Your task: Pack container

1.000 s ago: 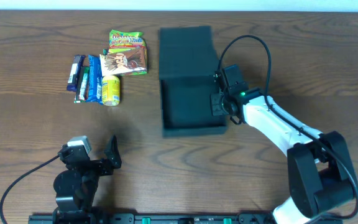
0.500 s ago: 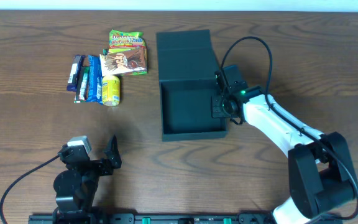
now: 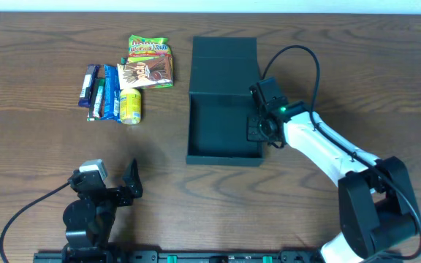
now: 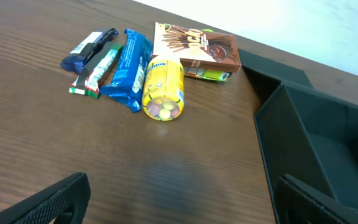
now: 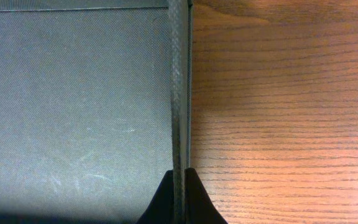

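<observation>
The dark teal container [image 3: 221, 120] stands open at the table's middle, its flap lid [image 3: 225, 55] lying flat behind it. My right gripper [image 3: 258, 128] is shut on the container's right wall. In the right wrist view both fingertips [image 5: 165, 193] pinch that thin wall [image 5: 179, 93], with the bare container floor [image 5: 73, 112] to the left. My left gripper [image 3: 115, 184] rests open at the front left, nothing between its fingers [image 4: 55, 199]. It sees the container's near corner [image 4: 328, 143] on the right.
A cluster of snacks lies left of the container: a green pack [image 3: 150, 47], a brown stick-biscuit box [image 3: 146, 73], a yellow candy tube [image 3: 130, 106], a blue bar [image 3: 110, 91] and a dark bar [image 3: 88, 82]. The right arm's black cable [image 3: 298, 55] loops behind it.
The container has turned slightly and slid a little toward the front, held by my right gripper on its wall. The left arm has not moved.
</observation>
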Tool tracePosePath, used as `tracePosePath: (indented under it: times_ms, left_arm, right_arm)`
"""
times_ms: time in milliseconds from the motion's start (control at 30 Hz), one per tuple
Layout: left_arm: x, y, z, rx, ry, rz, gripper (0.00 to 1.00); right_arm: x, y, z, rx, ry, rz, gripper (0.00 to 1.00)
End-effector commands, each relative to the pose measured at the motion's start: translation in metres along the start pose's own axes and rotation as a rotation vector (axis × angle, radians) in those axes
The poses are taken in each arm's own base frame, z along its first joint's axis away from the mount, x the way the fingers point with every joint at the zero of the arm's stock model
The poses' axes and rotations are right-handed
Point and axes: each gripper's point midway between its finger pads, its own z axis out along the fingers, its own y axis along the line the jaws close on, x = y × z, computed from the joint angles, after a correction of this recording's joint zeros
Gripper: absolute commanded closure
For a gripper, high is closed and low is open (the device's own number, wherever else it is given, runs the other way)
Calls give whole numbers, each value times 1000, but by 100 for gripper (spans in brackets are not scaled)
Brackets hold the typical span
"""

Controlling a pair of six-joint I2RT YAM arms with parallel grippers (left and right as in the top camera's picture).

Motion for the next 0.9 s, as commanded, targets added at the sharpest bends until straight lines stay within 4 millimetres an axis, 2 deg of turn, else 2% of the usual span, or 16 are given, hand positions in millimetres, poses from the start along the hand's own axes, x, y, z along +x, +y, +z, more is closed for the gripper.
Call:
tracePosePath:
  times_ms: [0,133,467,500,533,567,600,733,867]
  left_arm:
    - [9,1,3,1,20,-12,4]
    - [9,1,3,1,20,-12,5]
    - [9,1,3,1,20,-12,5]
    - [9,1,3,1,20,-12,5]
    - [9,1,3,1,20,-12,4]
    - [9,1,3,1,20,-12,4]
    - [9,1,3,1,20,-12,5]
    - [9,1,3,1,20,-12,5]
    - [9,1,3,1,20,-12,4]
  right_arm:
    - [23,5,8,-20,82,-39,99]
    - [30,0,8,3,108,-47,98]
    - [30,0,8,3,110,-73,99]
    - [30,0,8,3,110,-77,97]
    - [30,-1,8,7,107,-77,77]
    - [28,-3,8,20,101,-77,23]
    - [27,-5,8,32,94,-78,1]
    - [16,-4,1,33,60,-74,1]
    - [-11,9,-34,-11,-33,-86,1]
